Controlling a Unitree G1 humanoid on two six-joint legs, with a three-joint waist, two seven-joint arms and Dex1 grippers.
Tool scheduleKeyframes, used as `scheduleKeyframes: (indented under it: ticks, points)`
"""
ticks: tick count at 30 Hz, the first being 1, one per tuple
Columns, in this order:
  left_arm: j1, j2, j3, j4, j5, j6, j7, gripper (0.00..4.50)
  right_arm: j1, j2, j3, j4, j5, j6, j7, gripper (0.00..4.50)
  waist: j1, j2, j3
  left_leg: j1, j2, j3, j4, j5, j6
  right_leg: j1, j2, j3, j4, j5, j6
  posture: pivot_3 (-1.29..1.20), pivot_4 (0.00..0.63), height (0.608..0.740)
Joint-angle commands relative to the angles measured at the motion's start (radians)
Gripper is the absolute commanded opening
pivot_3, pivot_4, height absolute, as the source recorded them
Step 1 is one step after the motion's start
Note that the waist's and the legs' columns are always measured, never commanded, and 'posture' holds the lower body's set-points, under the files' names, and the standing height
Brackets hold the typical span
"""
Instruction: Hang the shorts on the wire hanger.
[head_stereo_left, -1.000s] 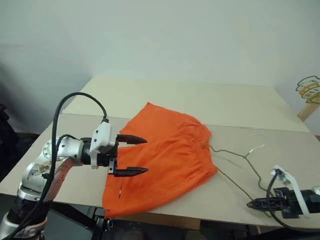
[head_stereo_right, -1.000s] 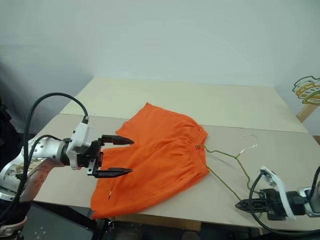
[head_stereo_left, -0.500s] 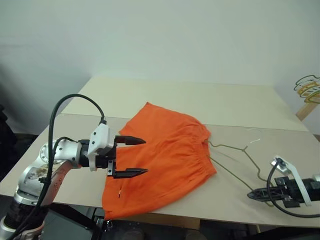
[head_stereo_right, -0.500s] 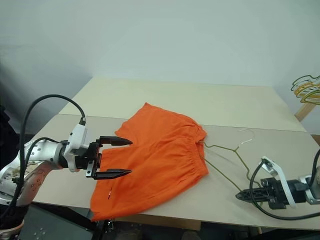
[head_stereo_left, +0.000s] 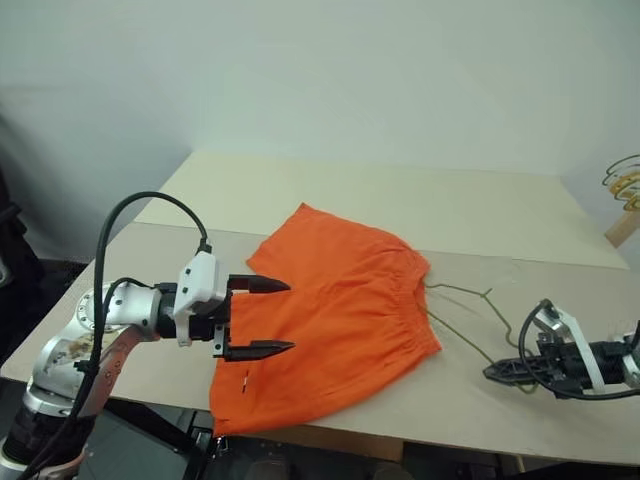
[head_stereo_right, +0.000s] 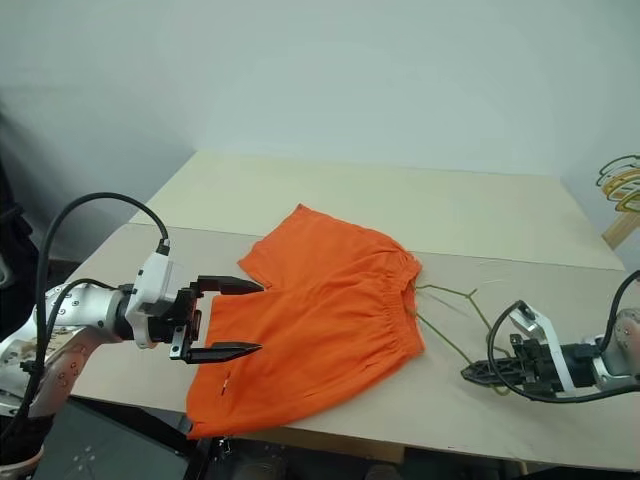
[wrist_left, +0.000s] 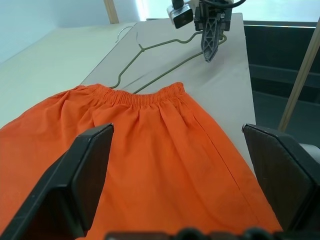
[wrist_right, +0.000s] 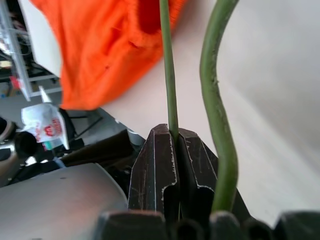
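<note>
Right gripper (head_stereo_right: 478, 374) pinches wire hanger (head_stereo_right: 447, 318) beside shorts (head_stereo_right: 320, 312).

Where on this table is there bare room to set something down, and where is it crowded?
Free: the far table behind the shorts, and the near strip between shorts and right end effector. Crowded: right of the waistband, where the hanger lies, and the near left by the left end effector.

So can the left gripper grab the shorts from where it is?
Probably yes. The left gripper is open right at the edge of the shorts, which lie flat on the table with nothing between them.
</note>
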Motion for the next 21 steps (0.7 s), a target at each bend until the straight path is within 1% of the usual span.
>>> scheduleKeyframes:
  ticks: [1, 5, 7, 9, 12, 14, 15, 18, 21]
  points:
    - [-0.009, 0.006, 0.022, -0.023, -0.009, -0.019, 0.007, 4.47, -0.067, 0.045, -0.025, 0.025, 0.058, 0.011, -0.049, 0.00, -0.002, 0.000, 0.000, 0.000, 0.000, 0.000, 0.000, 0.000, 0.000, 0.000, 0.000, 0.000, 0.000, 0.000, 0.000, 0.10, 0.000, 0.740]
    - [-0.036, 0.000, 0.016, -0.004, -0.009, -0.019, 0.014, 4.47, -0.126, 0.133, -0.036, 0.103, 0.032, 0.011, -0.155, 0.00, -0.003, 0.000, 0.000, -0.001, 0.000, 0.000, 0.000, 0.000, 0.000, -0.001, 0.000, 0.000, 0.000, 0.000, 0.000, 0.09, 0.000, 0.740]
    - [-0.049, -0.003, 0.014, -0.002, -0.016, -0.011, 0.021, 4.47, -0.163, 0.185, -0.079, 0.181, 0.013, 0.011, -0.222, 0.00, 0.000, 0.000, 0.000, -0.002, -0.001, 0.000, 0.000, 0.000, 0.000, -0.001, 0.000, 0.000, 0.000, 0.000, 0.000, 0.09, 0.000, 0.740]
    - [-0.060, -0.005, 0.012, 0.001, -0.019, -0.005, 0.024, 4.47, -0.172, 0.218, -0.113, 0.216, -0.001, 0.011, -0.264, 0.00, 0.002, 0.000, 0.000, -0.002, -0.001, 0.000, 0.000, 0.000, -0.001, -0.001, 0.000, -0.001, 0.000, 0.000, 0.000, 0.09, 0.000, 0.740]
    - [-0.069, -0.007, 0.011, 0.008, -0.024, -0.002, 0.023, 4.47, -0.166, 0.257, -0.181, 0.253, 0.001, 0.011, -0.314, 0.00, 0.004, 0.000, 0.000, -0.002, -0.001, 0.000, 0.000, 0.001, -0.001, -0.001, 0.000, -0.001, 0.000, 0.000, 0.000, 0.09, 0.000, 0.740]
    - [-0.073, -0.012, 0.003, 0.008, -0.024, -0.002, 0.028, 4.47, -0.171, 0.300, -0.282, 0.309, -0.012, 0.010, -0.355, 0.00, 0.003, 0.000, 0.000, -0.003, -0.001, 0.000, 0.000, 0.001, -0.001, -0.001, 0.000, -0.001, 0.000, 0.000, 0.000, 0.08, 0.000, 0.740]
    - [-0.074, -0.014, 0.001, 0.007, -0.025, -0.002, 0.029, 4.47, -0.167, 0.313, -0.305, 0.311, -0.012, 0.011, -0.368, 0.00, 0.002, 0.000, 0.000, -0.003, -0.001, 0.000, 0.000, 0.001, -0.001, -0.001, 0.001, -0.001, 0.000, 0.000, 0.000, 0.08, 0.000, 0.740]
    - [-0.076, -0.013, 0.000, 0.009, -0.030, -0.001, 0.024, 4.47, -0.137, 0.324, -0.296, 0.256, 0.033, 0.011, -0.360, 0.00, -0.001, 0.000, 0.000, -0.002, -0.001, 0.000, 0.000, 0.001, -0.001, -0.001, 0.001, -0.001, 0.000, 0.000, 0.001, 0.08, 0.000, 0.740]
    - [-0.089, -0.013, -0.006, 0.025, -0.029, -0.003, 0.020, 4.47, -0.125, 0.329, -0.239, 0.201, 0.066, 0.011, -0.334, 0.00, -0.005, 0.000, 0.000, -0.002, -0.001, 0.000, 0.000, 0.001, -0.001, -0.001, 0.001, -0.001, 0.000, 0.000, 0.001, 0.08, 0.000, 0.740]
